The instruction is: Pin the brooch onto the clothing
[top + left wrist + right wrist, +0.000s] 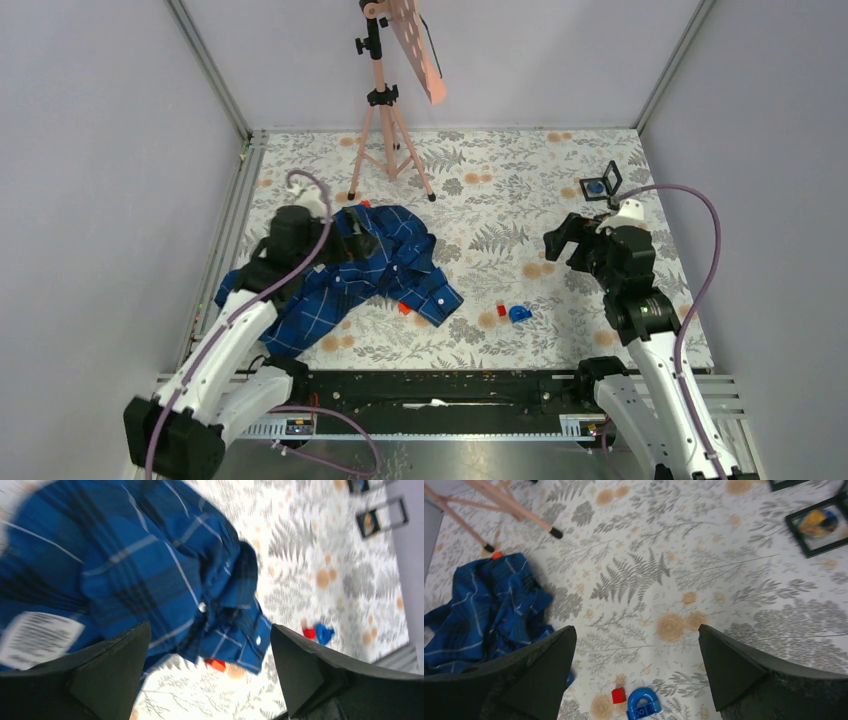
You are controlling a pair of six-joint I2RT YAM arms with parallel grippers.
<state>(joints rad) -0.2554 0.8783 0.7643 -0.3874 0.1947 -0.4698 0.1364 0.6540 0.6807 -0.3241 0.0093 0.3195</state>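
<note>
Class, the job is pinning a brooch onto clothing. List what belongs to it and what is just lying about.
Job: plaid shirt; small blue piece, probably the brooch.
Lying about: pink tripod; black-framed picture; small red block.

Middle: we find bare table [480,215] between the shirt [340,280] and the right gripper [562,238], a wide lane running front to back.
Left: the shirt lies crumpled below the left gripper [362,245] and spreads towards the left wall [100,200].
Back left: the tripod [385,120] plants its legs just behind the shirt, and its tilted board sits high above them.
Back right: we see a small black frame [600,186] standing just behind the right gripper, near the right wall.
Front: a blue piece [519,313] and a red piece [501,310] lie side by side, between shirt and right arm.
Jaws: both pairs stand wide, with cloth below the left pair and bare table below the right.
</note>
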